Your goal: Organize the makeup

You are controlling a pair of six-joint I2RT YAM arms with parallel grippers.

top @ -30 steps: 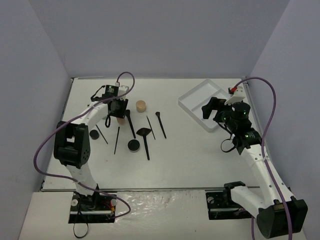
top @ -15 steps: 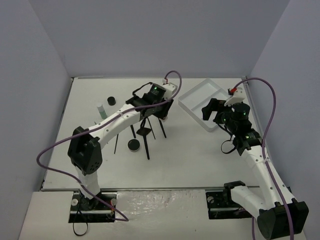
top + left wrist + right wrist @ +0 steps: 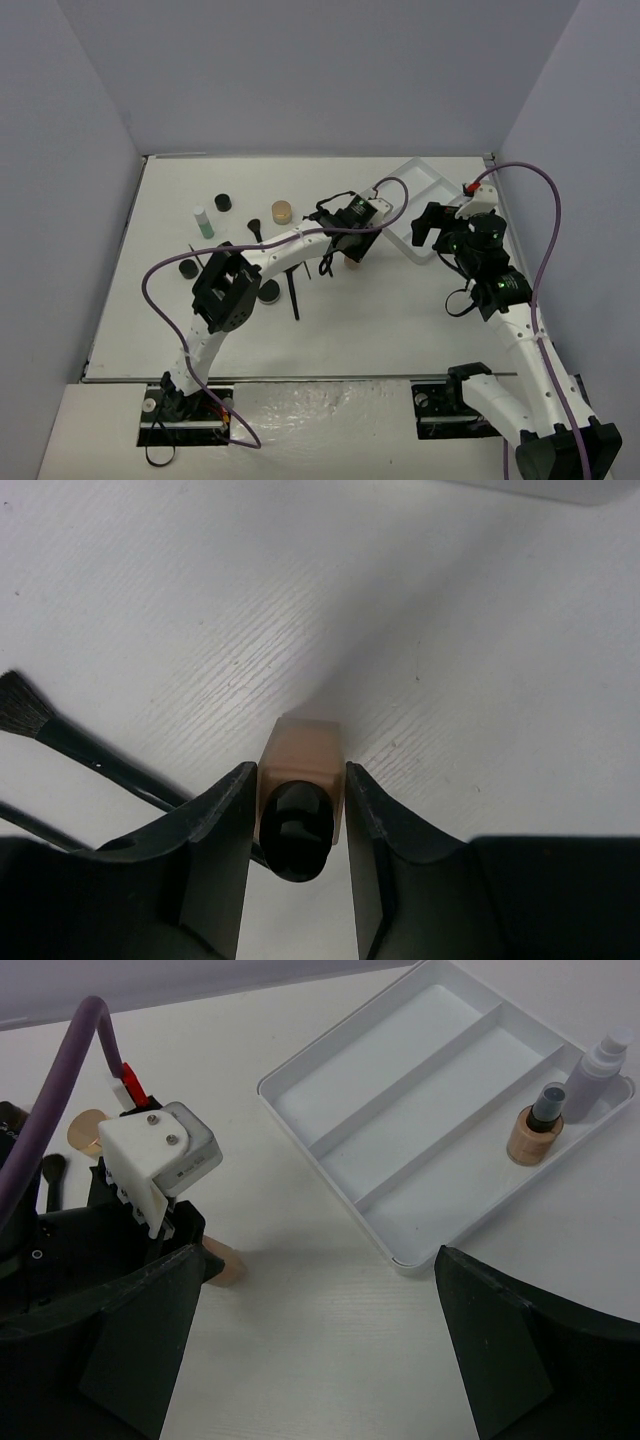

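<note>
My left gripper (image 3: pixel 352 250) is shut on a small tan bottle (image 3: pixel 300 755) with a black cap, held upright with its base at the table just left of the white divided tray (image 3: pixel 400 180). The gripper (image 3: pixel 298 810) has a finger pressed on each side of the bottle, whose base also shows in the right wrist view (image 3: pixel 226 1265). My right gripper (image 3: pixel 438 222) is open and empty, hovering by the tray's near corner (image 3: pixel 400 1255). In the tray's end compartment stand a tan bottle (image 3: pixel 530 1132) and a lilac bottle (image 3: pixel 595 1070).
On the table to the left lie a green bottle (image 3: pixel 204 222), a tan jar (image 3: pixel 282 211), black pots (image 3: pixel 222 202) (image 3: pixel 187 268) (image 3: pixel 267 291) and thin black brushes (image 3: pixel 294 292). One brush (image 3: pixel 60 738) lies just left of the held bottle.
My left arm has swung from the far left across to the middle right, carrying the tan bottle to beside the tray. My right gripper has shifted slightly right.
</note>
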